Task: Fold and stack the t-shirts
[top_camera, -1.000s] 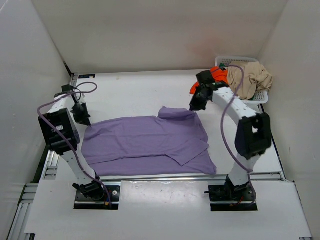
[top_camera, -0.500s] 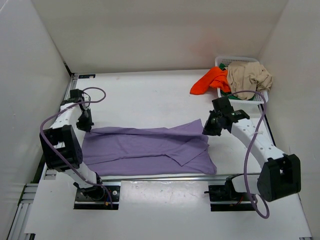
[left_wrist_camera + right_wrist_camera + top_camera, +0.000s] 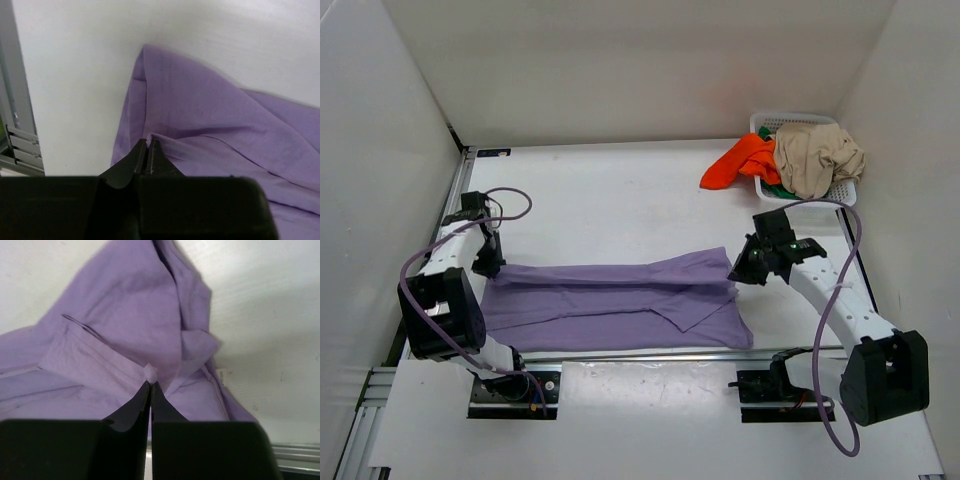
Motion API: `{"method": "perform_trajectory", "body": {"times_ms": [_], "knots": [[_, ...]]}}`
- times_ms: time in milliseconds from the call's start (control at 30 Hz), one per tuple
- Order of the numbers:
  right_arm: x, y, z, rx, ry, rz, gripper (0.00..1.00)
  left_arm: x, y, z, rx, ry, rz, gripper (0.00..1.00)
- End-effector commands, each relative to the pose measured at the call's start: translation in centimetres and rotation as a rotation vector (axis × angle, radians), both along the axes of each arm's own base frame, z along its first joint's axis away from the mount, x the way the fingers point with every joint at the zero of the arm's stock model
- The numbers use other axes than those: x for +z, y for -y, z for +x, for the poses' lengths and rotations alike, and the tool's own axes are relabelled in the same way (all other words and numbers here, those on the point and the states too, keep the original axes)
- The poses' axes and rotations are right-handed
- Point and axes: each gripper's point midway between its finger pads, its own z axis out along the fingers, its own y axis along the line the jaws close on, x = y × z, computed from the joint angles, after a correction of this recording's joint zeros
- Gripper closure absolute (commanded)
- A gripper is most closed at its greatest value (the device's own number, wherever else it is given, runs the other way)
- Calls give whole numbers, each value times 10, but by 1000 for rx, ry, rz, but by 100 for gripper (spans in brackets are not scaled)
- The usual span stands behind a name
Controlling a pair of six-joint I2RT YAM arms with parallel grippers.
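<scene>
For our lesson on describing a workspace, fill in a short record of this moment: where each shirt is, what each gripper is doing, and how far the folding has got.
lavender t-shirt: on the table, partly folded over itself into a long band
left gripper: shut, pinching the shirt's left end
right gripper: shut, pinching the shirt's right end
basket: far right corner
beige t-shirt: heaped in basket
orange-red t-shirt: hanging over basket's left rim
green t-shirt: a sliver showing underneath
stack: none yet

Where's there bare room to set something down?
Bare table between the lavender t-shirt and the back wall, left of the basket. Crowded: the front, under that shirt, and the basket corner, where an orange-red t-shirt spills out.
</scene>
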Motion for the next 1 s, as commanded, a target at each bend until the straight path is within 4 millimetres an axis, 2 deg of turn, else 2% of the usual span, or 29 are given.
{"method": "perform_trajectory", "body": {"times_ms": [0,533,633,733,867,933,967], "knots": [[-13,-4,-8,-9,-27,37,100,-2,0,-7,-2,1,23,90],[-54,0,-36,9,-131,27,100,-25,-7,-37,28,-84,45,90],[-57,-2,-39,17,-146,39,100,-25,-7,-37,28,-84,45,85],[-61,-2,-40,16,-165,34,100,-24,-11,-40,41,-85,59,85],[-61,-2,-40,16,-165,34,100,-12,-17,-46,54,-83,105,88],[-64,-1,-43,16,-174,31,100,-9,-16,-50,53,-90,104,88],[-64,-1,-43,16,-174,31,100,-9,-15,-55,52,-111,99,85]]}}
